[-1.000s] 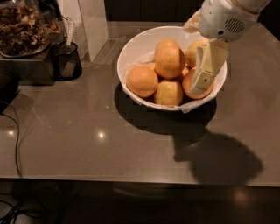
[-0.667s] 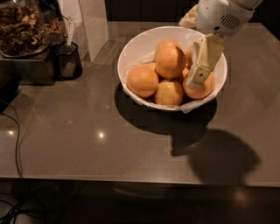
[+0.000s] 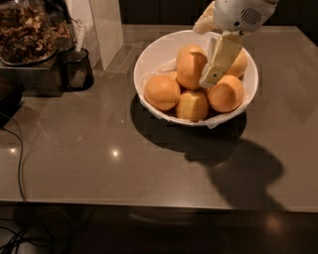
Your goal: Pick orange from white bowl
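Several fruits show in the white bowl [image 3: 149,52], which stands on the grey-brown table [image 3: 99,154] towards its far right part. The orange [image 3: 190,68] (the biggest and deepest in colour of the lot) sits in the middle of the bowl, riding on top of the pile and touching its neighbours. A left orange [image 3: 162,92] lies against the near-left wall, a paler yellowish orange [image 3: 193,105] rests at the front, a right orange [image 3: 226,93] lies by the near-right wall, and a rear orange [image 3: 240,64] is half hidden at the back right. A thin white liner [image 3: 214,122] pokes over the front rim.

The gripper [image 3: 209,79] reaches down into the bowl from the upper right, slanted, its cream tip just beside the orange's right flank and above the gap between it and the right orange. The gripper is open; nothing is visibly lifted by it. Its white housing [image 3: 238,14] hangs over the far rim.

At the far left stand a black cup [image 3: 77,72], a tray of brown dried bits [image 3: 25,30] and a white upright panel [image 3: 107,30]. A black cable [image 3: 20,163] trails over the left edge. The bowl and arm cast a dark shadow [image 3: 238,171] to the near right.
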Robot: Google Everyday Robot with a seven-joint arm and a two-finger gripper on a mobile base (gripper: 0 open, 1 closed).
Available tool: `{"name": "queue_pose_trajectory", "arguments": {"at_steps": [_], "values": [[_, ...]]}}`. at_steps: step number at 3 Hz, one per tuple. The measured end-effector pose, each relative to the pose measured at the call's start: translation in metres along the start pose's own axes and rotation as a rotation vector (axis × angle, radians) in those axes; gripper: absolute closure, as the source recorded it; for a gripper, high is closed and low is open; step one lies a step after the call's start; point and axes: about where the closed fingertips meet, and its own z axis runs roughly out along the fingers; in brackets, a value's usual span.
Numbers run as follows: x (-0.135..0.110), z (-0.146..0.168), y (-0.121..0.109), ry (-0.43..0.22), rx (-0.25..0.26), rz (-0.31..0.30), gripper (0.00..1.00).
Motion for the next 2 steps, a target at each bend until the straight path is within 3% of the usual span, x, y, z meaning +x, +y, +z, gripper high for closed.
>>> {"name": "queue_pose_trajectory", "arguments": {"at_steps": [1,2], "values": [[-0.0001,0.0,-0.0001,0.0,0.0,0.0,0.2],[-0.0027,0.0099,-0.0032,-0.017,-0.016,-0.004,0.04]]}}
